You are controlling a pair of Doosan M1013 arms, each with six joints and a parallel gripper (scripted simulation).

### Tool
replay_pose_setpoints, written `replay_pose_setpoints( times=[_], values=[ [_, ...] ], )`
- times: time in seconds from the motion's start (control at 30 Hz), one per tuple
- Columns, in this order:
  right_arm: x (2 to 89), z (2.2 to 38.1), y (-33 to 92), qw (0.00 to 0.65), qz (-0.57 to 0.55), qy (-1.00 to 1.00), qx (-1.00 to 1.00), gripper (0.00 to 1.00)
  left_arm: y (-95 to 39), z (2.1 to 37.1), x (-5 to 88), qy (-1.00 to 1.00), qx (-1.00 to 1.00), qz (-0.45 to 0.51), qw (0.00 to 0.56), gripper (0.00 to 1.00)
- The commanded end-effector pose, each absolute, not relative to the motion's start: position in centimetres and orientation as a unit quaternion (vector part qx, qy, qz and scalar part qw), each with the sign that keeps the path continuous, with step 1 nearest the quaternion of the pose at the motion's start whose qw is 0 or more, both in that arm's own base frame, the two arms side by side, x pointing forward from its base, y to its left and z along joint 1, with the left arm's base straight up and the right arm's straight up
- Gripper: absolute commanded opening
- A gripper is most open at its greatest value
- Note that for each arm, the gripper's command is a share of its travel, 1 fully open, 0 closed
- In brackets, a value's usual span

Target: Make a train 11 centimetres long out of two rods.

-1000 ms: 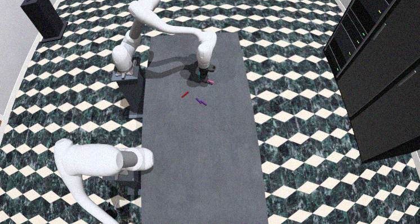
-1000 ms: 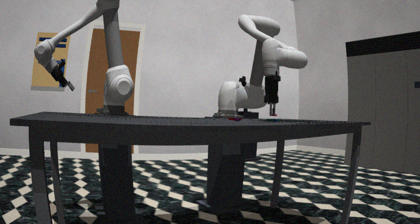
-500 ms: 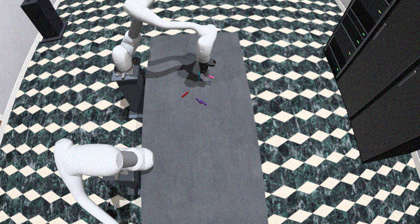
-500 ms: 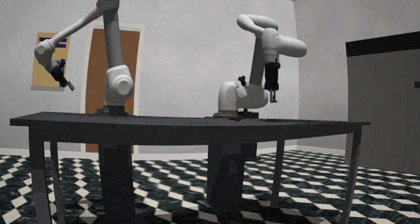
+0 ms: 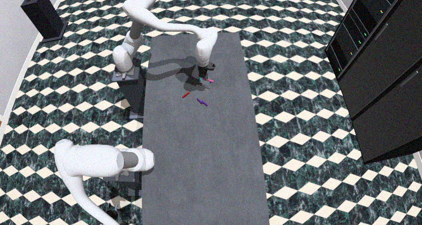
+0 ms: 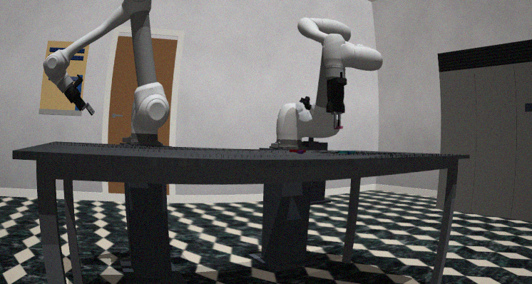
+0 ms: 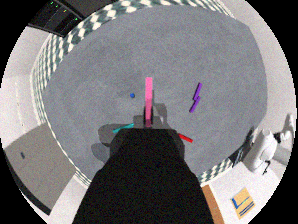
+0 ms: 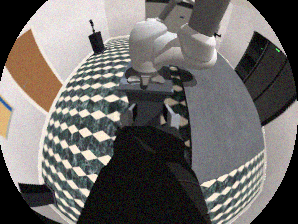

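Observation:
My left gripper [image 6: 336, 125] [image 7: 148, 111] is shut on the pink rod [image 5: 210, 80] [image 7: 148, 95] and holds it level, well above the table. A small blue rod [image 7: 132, 95] lies on the table below it. The turquoise rod [image 5: 200, 79] lies close by, partly hidden by the gripper in the left wrist view. The red rod [image 5: 185, 95] [image 7: 185, 138] lies apart. Two purple rods [image 5: 199, 100] [image 5: 204, 103] [image 7: 198, 90] [image 7: 194, 105] lie staggered, their near ends side by side and seemingly touching. My right gripper [image 6: 89, 108] [image 8: 150, 109] is open and empty, away from the rods.
The grey table [image 5: 200, 164] [image 7: 165, 40] carries all the loose rods toward its far end in the top view. The right arm [image 5: 88, 160] stands beside the table's near half. A dark cabinet [image 5: 383, 76] stands on the floor beyond the table's right side.

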State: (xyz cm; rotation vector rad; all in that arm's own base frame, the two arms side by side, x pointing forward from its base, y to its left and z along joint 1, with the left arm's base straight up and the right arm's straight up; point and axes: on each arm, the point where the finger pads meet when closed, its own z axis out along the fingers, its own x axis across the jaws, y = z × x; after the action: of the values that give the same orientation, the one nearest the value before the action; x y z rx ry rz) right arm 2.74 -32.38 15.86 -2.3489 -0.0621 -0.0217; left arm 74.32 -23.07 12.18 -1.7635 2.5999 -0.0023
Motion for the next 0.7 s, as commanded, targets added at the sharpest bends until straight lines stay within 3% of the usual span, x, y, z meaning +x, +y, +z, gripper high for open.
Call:
replay_pose_setpoints(
  times=[0.0, 0.67],
  values=[
    [3.0, 15.9, -32.3, 0.382, -0.012, -0.019, -0.924, 1.00, -24.9, 12.1, 73.3, 0.828, -0.561, -0.001, 0.001, 0.24],
    [3.0, 15.9, -32.3, 0.382, -0.012, -0.019, -0.924, 1.00, -24.9, 11.0, 73.4, 0.828, -0.560, 0.001, 0.000, 0.24]
  ],
)
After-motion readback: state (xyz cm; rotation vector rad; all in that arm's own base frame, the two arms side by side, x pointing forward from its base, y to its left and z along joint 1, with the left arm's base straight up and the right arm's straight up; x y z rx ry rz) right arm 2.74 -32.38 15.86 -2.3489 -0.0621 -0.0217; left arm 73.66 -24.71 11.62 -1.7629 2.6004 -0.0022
